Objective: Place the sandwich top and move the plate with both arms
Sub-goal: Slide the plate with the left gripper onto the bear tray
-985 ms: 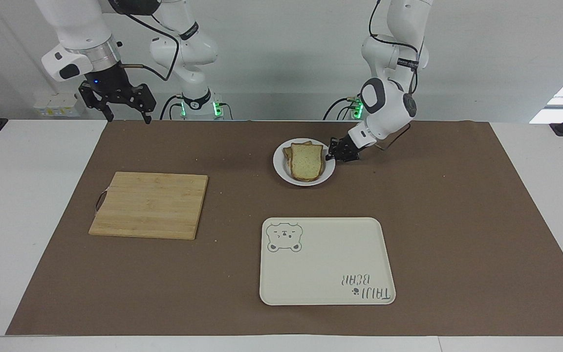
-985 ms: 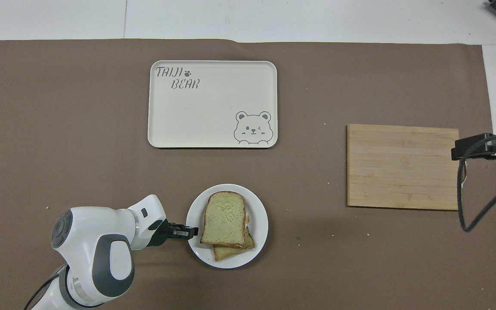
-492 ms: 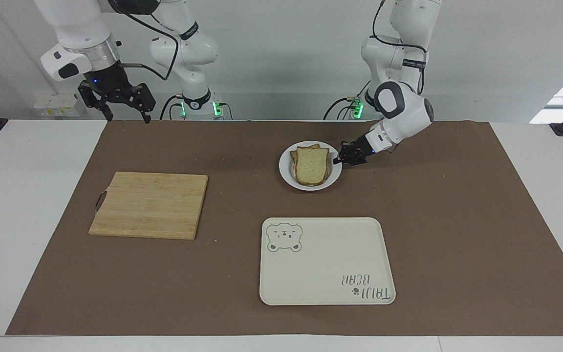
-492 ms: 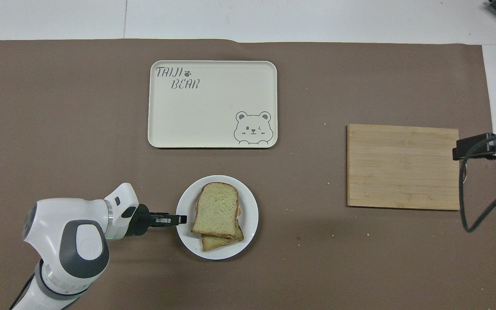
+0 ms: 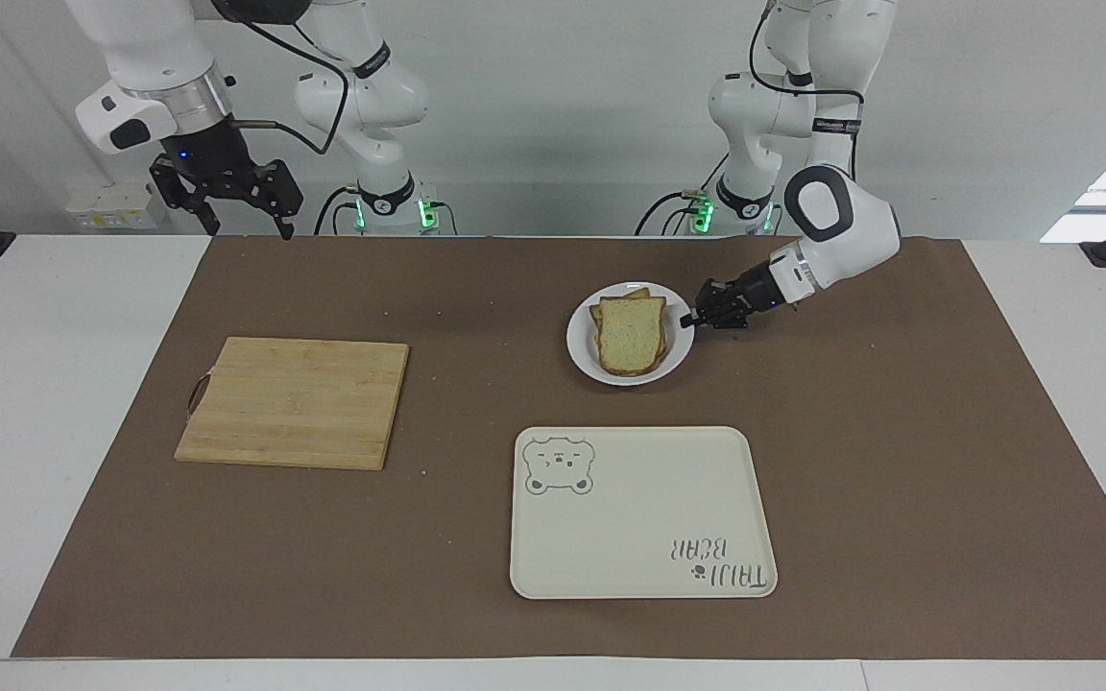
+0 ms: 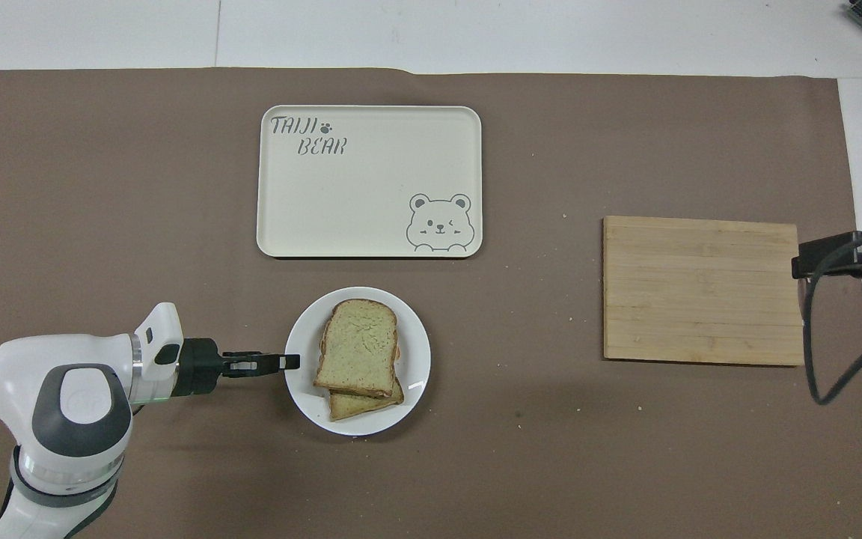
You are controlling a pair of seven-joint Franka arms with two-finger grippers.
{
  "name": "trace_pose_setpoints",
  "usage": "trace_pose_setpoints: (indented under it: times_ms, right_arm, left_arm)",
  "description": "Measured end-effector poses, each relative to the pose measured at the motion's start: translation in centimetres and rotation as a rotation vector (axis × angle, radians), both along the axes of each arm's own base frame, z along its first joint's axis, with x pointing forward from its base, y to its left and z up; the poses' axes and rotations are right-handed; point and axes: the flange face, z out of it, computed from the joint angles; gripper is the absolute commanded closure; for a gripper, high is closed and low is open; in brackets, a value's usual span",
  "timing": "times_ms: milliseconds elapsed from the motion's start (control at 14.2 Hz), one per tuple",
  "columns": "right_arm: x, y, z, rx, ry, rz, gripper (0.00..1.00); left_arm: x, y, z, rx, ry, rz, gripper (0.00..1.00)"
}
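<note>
Brown paper matting covers the table, bare around the small round white plate. On it, the speckled bread-slice sandwich top caps a lower slice. Left gripper clenches the plate's rim; right gripper, fingers spread, hangs above the mat's right edge. Farther out lies a cream rectangular bear tray.

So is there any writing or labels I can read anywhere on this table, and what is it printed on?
"TAIJI BEAR", with a small paw print after TAIJI: printed on the cream tray, in the corner diagonally across from its bear drawing.
The band on the left arm carries lettering, too small to read.
Nothing else bears text.
</note>
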Motion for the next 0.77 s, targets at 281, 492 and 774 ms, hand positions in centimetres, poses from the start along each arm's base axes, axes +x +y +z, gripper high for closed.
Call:
trace_pose_setpoints:
  times_ms: [281,492,774]
  right_arm:
    - [0.0,0.0,0.1,0.0,-0.001,0.0,0.0]
    - [0.0,0.1,0.1,0.0,-0.002,0.002,0.0]
    - [0.0,0.1,0.1,0.0,-0.003,0.002,0.0]
  left_arm:
    - [1.7,1.6,1.6,-0.09,-0.015,0.05,1.0]
    - [3.7,2.1,2.5,-0.113,-0.032,0.061,1.0]
    - [6.7,2.1,3.2,-0.113,-0.057,0.065,1.0]
